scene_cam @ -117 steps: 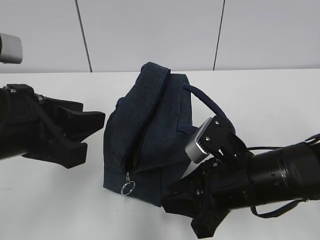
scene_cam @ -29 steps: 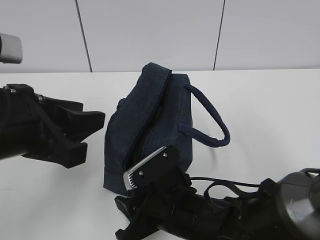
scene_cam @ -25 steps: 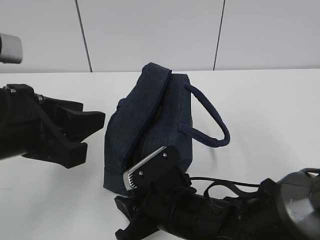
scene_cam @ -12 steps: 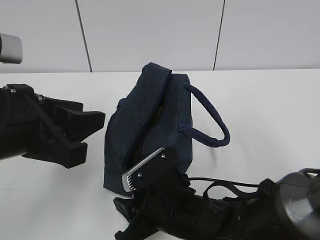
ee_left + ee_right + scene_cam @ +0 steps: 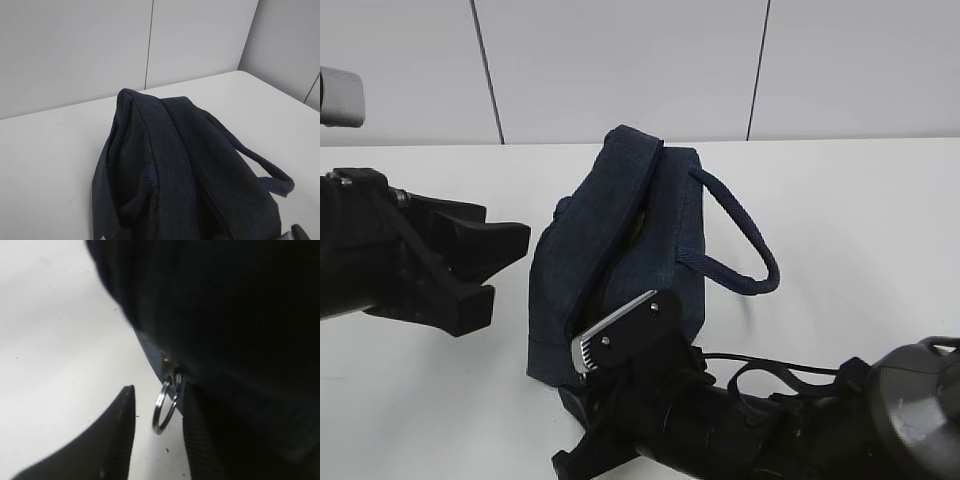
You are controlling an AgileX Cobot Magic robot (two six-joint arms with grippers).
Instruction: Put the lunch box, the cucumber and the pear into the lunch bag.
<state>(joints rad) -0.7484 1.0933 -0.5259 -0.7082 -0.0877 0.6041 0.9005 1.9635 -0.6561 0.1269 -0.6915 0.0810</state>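
Observation:
The dark navy lunch bag (image 5: 620,240) stands mid-table with its loop handle (image 5: 750,240) to the right; it fills the left wrist view (image 5: 200,175). My right gripper (image 5: 159,432) is open at the bag's lower front corner, and the silver ring pull (image 5: 165,407) hangs between its fingers, unclamped. In the exterior view the right gripper (image 5: 572,400) hides the ring. My left gripper (image 5: 505,265) is open and empty, just left of the bag. The lunch box, the cucumber and the pear are out of view.
The white table (image 5: 860,220) stretches right of and behind the bag, up to a pale panelled wall (image 5: 620,70). My right arm and its cables (image 5: 790,420) lie across the front of the table.
Since 4.7 s ago my right arm swung from the bag's right side to its front corner, covering the ring pull. In the last second it only shifted slightly. The left arm is still.

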